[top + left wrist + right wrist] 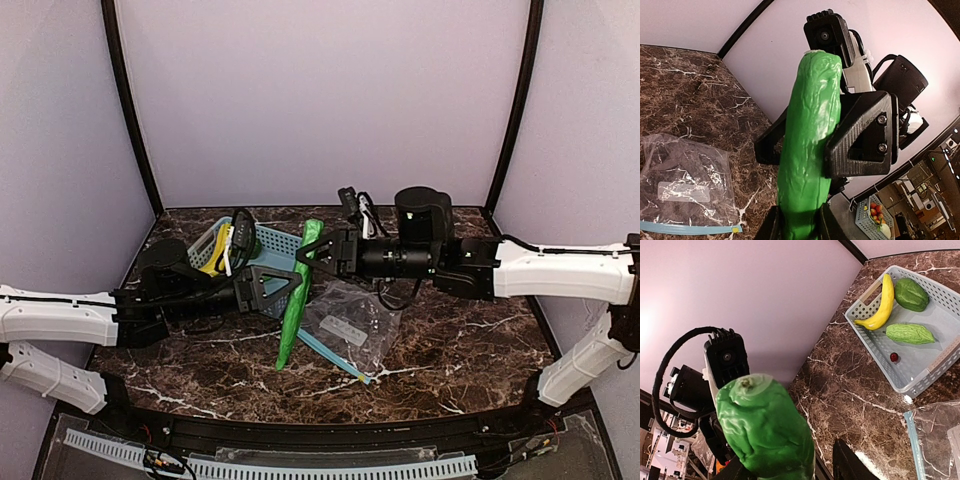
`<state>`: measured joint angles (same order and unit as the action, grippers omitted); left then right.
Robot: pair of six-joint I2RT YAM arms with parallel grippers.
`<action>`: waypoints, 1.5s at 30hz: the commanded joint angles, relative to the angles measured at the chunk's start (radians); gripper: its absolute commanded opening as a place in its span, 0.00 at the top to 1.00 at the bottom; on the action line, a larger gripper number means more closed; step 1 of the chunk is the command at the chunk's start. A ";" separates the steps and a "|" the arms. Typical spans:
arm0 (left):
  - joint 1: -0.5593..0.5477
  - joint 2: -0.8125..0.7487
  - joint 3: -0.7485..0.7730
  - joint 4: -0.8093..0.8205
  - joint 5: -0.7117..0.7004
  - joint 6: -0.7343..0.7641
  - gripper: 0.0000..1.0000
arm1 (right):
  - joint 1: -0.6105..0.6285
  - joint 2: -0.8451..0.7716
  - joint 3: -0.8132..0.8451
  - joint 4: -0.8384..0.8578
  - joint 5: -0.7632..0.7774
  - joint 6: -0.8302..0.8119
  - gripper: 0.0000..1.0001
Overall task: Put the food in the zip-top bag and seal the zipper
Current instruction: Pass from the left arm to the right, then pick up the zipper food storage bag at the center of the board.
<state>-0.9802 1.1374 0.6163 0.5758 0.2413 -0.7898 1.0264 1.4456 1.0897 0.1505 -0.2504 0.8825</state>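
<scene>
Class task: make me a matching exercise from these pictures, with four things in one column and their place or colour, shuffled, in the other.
Things
1. banana
2. long cucumber
3. zip-top bag
4. zipper

Descriptions
A. thin light-blue strip
B. off the table, between black fingers
C. clear and crinkly, lying on the marble table
D. in the slotted basket

Pairs: 1-D, 2-B, 3-C, 4-A
</scene>
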 commanded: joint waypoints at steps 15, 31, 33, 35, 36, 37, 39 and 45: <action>-0.011 -0.021 -0.089 0.059 -0.073 -0.091 0.30 | -0.010 -0.082 0.019 -0.141 0.186 -0.106 0.78; -0.024 0.128 -0.326 0.093 -0.311 -0.317 0.50 | -0.011 -0.258 -0.035 -0.376 0.417 -0.161 0.79; -0.023 0.188 -0.313 0.142 -0.302 -0.316 0.52 | -0.011 -0.258 -0.031 -0.375 0.419 -0.161 0.79; -0.023 0.247 -0.303 0.194 -0.296 -0.316 0.56 | -0.011 -0.256 -0.023 -0.380 0.420 -0.166 0.79; -0.023 0.277 -0.301 0.206 -0.300 -0.321 0.58 | -0.011 -0.255 -0.017 -0.382 0.420 -0.169 0.79; -0.024 0.289 -0.298 0.226 -0.303 -0.323 0.59 | -0.011 -0.255 -0.012 -0.385 0.421 -0.170 0.79; -0.023 0.317 -0.290 0.233 -0.310 -0.323 0.60 | -0.012 -0.256 -0.005 -0.395 0.426 -0.172 0.79; -0.023 0.392 -0.264 0.239 -0.328 -0.305 0.66 | -0.016 -0.266 0.005 -0.408 0.435 -0.173 0.79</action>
<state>-0.9981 1.4971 0.3283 0.7654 -0.0624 -1.1034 1.0187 1.1931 1.0676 -0.2459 0.1593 0.7219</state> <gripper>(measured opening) 0.355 0.291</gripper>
